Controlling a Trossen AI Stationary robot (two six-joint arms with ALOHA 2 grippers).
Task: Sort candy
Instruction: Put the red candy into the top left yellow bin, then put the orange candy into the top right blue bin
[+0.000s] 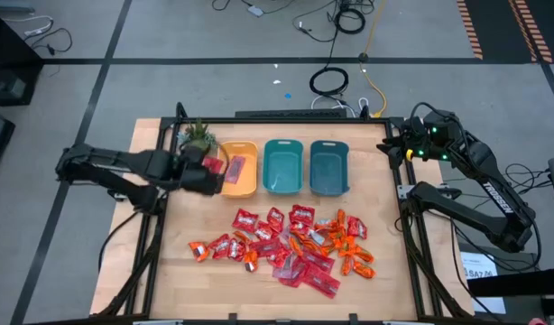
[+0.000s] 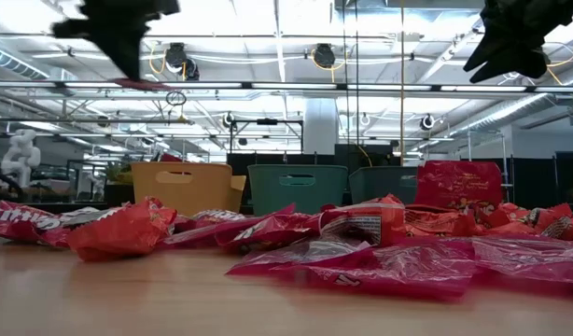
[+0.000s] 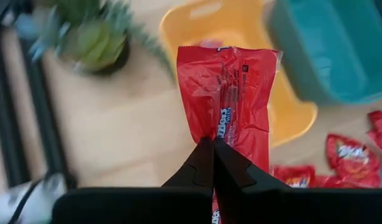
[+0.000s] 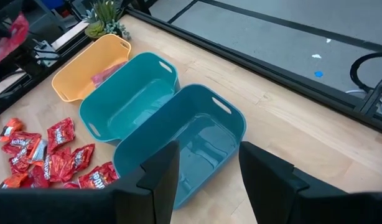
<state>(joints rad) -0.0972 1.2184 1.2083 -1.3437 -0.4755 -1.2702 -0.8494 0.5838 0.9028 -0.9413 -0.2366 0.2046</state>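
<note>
Packet (image 3: 228,99) in the left gripper (image 3: 213,142), a long red flat one, hangs pinched between fingers pressed together on its lower half, with the gripper at the near-left edge of the yellow bin (image 1: 240,169). In my judgement the step in hand is carrying this packet over that bin and dropping it. To do it well, the arm should travel a little further so the whole packet hangs over the bin's open mouth, clear of the rim and of the potted plant (image 1: 196,137) just beside the bin, before the fingers part. The packet is limp and light, so a release too near the rim could leave it draped over the wall or sliding onto the tabletop (image 1: 385,280).

The right gripper (image 4: 206,163) waits above the right back corner of the tabletop, its fingers spread and holding nothing.

3 bins stand in a row at the back. The yellow bin holds 1 pinkish-red packet (image 1: 235,168), as far as I can see. The middle teal bin (image 1: 283,167) and the right teal bin (image 1: 329,168) look empty. The rest of the candy (image 1: 290,242) lies in a loose heap on the tabletop in front of the bins, red packets and small orange pieces mixed.
</note>
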